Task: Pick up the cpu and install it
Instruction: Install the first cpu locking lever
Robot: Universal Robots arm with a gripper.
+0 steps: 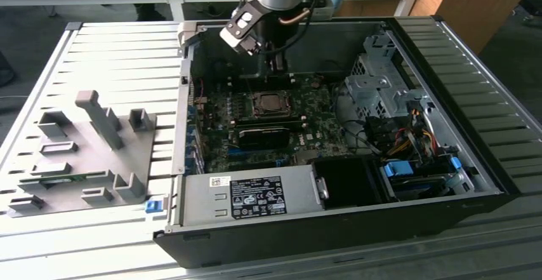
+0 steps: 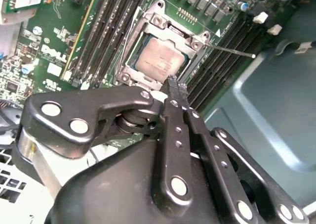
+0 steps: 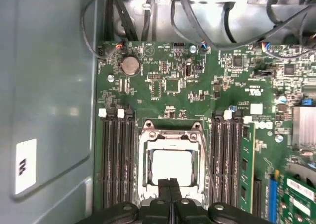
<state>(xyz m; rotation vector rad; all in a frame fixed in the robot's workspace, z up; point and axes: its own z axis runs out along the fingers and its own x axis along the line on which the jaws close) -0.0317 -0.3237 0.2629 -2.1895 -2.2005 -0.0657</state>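
Observation:
The cpu (image 3: 172, 165), a small silvery-grey square, lies flat inside the metal-framed socket (image 3: 146, 150) on the green motherboard (image 3: 168, 80). It also shows in the second wrist view as the cpu (image 2: 160, 57), and in the exterior view the socket (image 1: 269, 104) sits mid-board. My gripper (image 3: 170, 185) hangs just above the socket's near edge. Its two black fingers (image 2: 174, 85) are pressed together with nothing between them. In the exterior view the gripper (image 1: 273, 67) reaches down into the open computer case behind the socket.
Black memory slots (image 3: 117, 159) flank the socket on both sides, and a thin metal lever (image 2: 232, 51) sticks out beside it. The case wall (image 3: 49, 85), drive cage (image 1: 381, 89), cables (image 1: 407, 134) and power supply (image 1: 254, 197) surround the board. A grey fixture (image 1: 93, 140) stands outside, at the exterior view's left.

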